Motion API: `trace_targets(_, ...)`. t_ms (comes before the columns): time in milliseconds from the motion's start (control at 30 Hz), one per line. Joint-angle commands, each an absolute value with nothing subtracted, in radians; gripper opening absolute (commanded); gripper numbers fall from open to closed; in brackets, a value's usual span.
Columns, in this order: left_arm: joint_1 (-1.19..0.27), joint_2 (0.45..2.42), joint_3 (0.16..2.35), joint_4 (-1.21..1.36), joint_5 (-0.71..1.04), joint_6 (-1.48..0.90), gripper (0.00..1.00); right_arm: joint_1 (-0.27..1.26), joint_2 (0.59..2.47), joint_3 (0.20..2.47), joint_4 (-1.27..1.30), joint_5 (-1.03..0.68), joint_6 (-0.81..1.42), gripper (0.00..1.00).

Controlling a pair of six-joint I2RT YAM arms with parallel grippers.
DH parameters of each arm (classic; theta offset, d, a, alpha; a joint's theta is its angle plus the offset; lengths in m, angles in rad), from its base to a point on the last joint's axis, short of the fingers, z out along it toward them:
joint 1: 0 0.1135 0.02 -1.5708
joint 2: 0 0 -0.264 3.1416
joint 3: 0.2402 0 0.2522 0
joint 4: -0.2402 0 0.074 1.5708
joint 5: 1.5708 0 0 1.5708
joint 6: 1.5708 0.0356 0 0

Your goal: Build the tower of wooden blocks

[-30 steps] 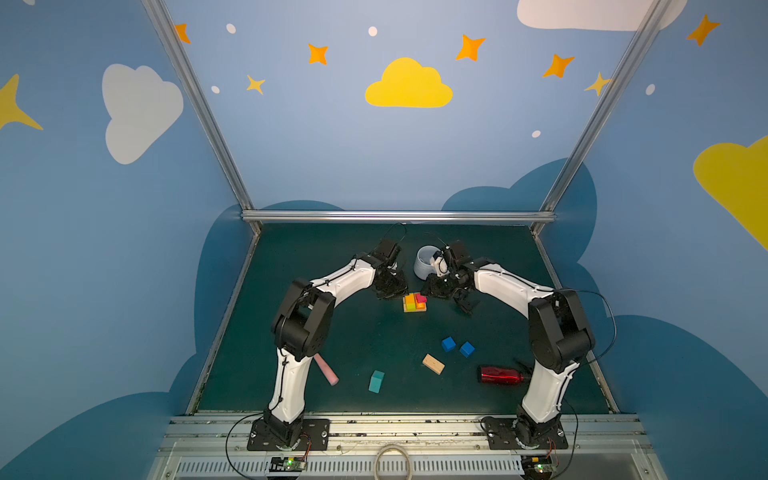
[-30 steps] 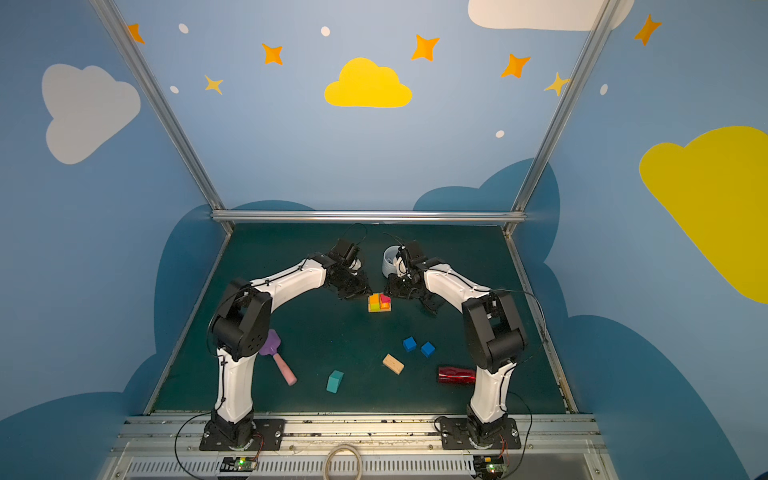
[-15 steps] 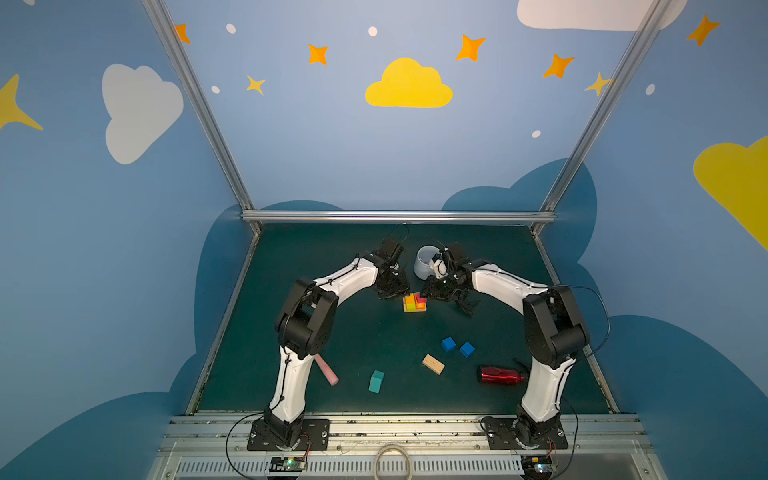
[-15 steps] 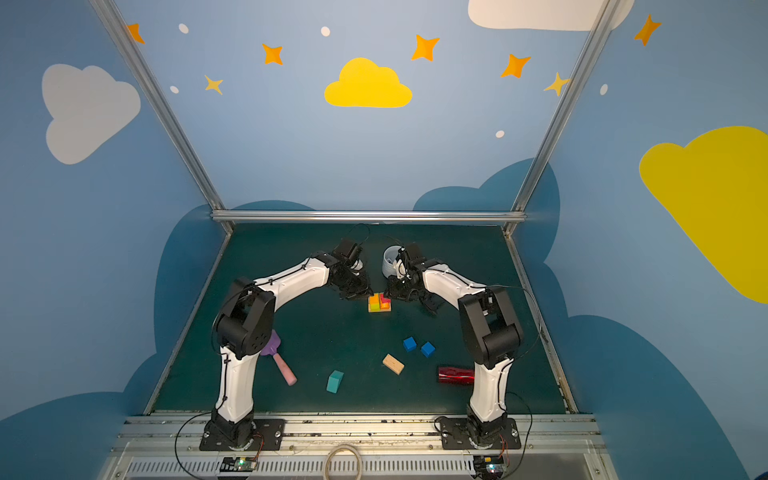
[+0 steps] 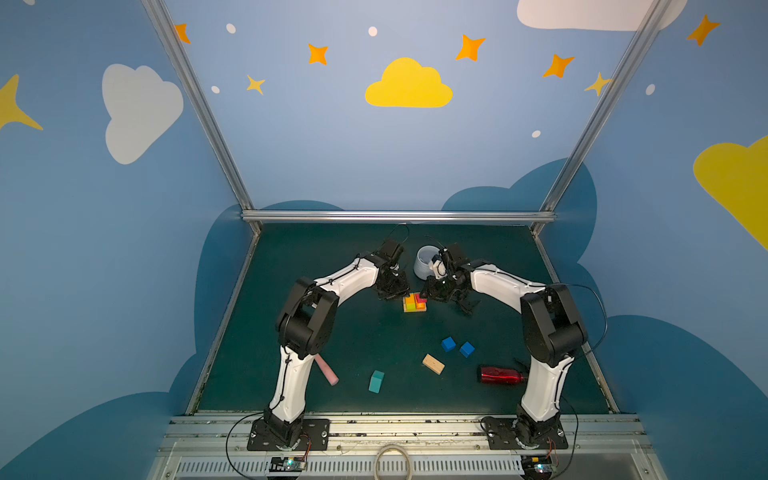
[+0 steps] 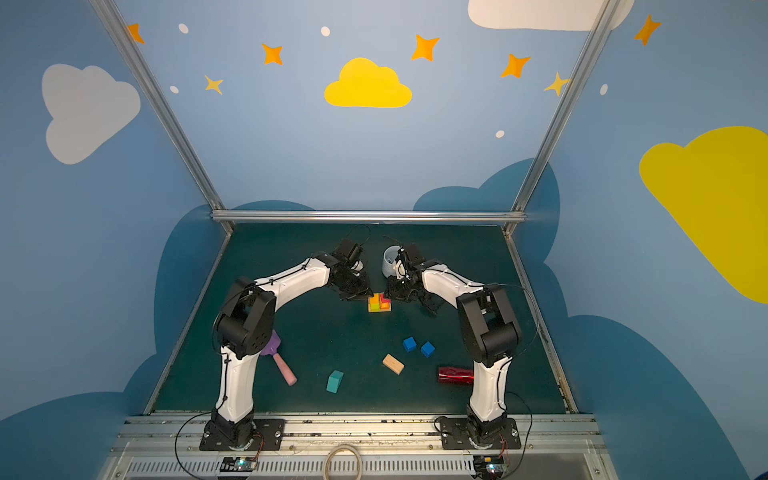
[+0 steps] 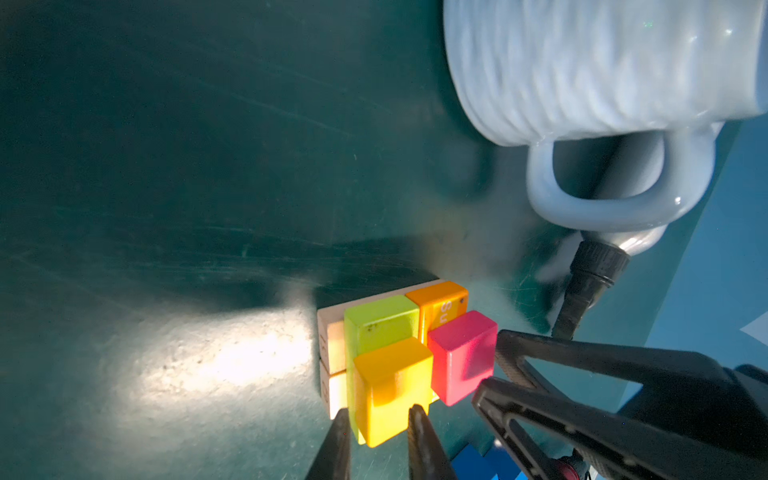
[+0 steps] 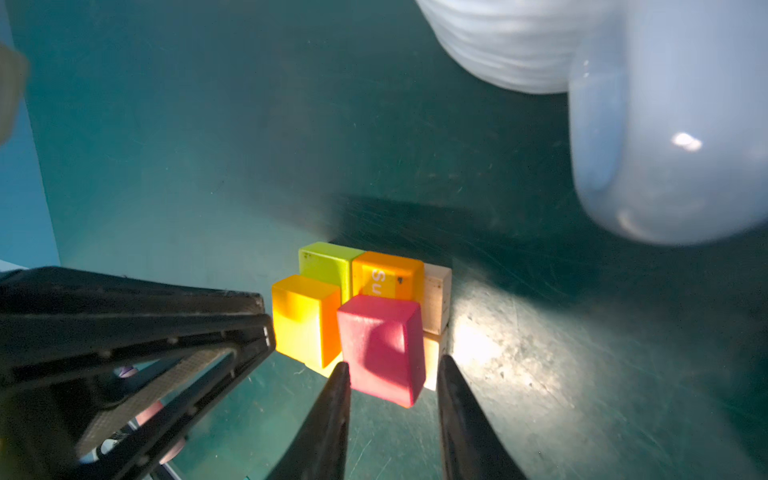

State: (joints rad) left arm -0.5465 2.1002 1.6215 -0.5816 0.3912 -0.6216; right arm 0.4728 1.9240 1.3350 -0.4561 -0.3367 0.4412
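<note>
Pink cube (image 8: 380, 345), topping the tower (image 5: 414, 302) at the middle of the counter (image 5: 365, 340) in front of the mug (image 5: 424, 262), lies straight ahead of the right hand (image 8: 392, 368). Its spread fingers straddle the cube's near end (one tip touching, a sliver open at the other). Left hand (image 8: 268, 322), spread open, straddles the orange-yellow cube (image 8: 303, 320) on the opposite side.

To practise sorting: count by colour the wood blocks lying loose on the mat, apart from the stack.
Blue cubes: 2
Tan bar: 1
Teal piece: 1
Total: 4
</note>
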Motion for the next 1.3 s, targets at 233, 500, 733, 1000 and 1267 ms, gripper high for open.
trace_targets(233,-0.552,2.126,1.654,-0.603,0.387,-0.612,0.22,0.469,1.939,1.338,-0.435,-0.350,0.450,0.33)
trace_targets(500,-0.553,2.128,1.655,-0.604,0.388,-0.612,0.22,0.469,1.940,1.337,-0.433,-0.356,0.452,0.29)
trace_targets(733,-0.555,2.130,1.657,-0.606,0.391,-0.612,0.22,0.470,1.945,1.336,-0.428,-0.357,0.459,0.24)
trace_targets(1000,-0.555,2.137,1.661,-0.603,0.396,-0.612,0.22,0.472,1.947,1.339,-0.425,-0.363,0.460,0.24)
trace_targets(1267,-0.558,2.137,1.666,-0.604,0.396,-0.612,0.21,0.473,1.948,1.342,-0.426,-0.362,0.461,0.24)
